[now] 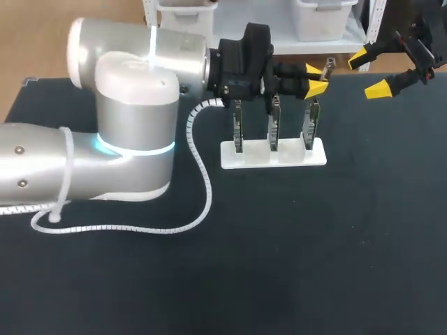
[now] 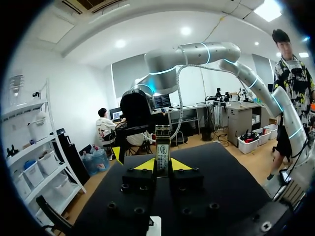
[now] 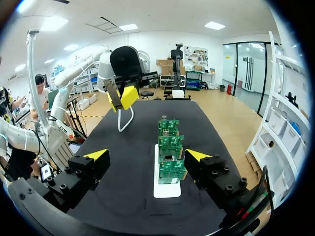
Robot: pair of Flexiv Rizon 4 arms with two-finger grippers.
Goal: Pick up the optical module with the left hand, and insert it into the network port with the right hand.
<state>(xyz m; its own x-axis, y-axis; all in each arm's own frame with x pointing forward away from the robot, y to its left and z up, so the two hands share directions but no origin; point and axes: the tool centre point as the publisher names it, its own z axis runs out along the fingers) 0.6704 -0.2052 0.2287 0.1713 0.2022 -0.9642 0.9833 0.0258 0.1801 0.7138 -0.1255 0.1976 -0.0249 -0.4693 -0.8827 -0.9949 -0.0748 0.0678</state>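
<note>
Optical module is off the surface, clamped between the two yellow tips of our left end effector. One end pokes out past the tips. In the left wrist view it stands upright between the fingers, a yellow tip pressed on each side, so the grasp is closed on the module.

It hangs in the air over the far part of the surface, just above the right end of the board stand. In the right wrist view the left end effector shows beyond the boards, raised above them, with the module in it.

Three green circuit boards stand upright in a row, slotted into a white base. The base sits on the far half of the surface, a little toward the right edge. We cannot make out the ports on the boards in the head view.

Our right end effector is near the far right corner, up off the surface, fingers spread wide and released, with nothing between them. It is apart from the module, to the right of it. Its wrist view has the row of boards ahead of it, in line with the gap between its tips.

Our left arm comes across from the left edge. A white coiled cable runs from it and partly lies on the surface.
</note>
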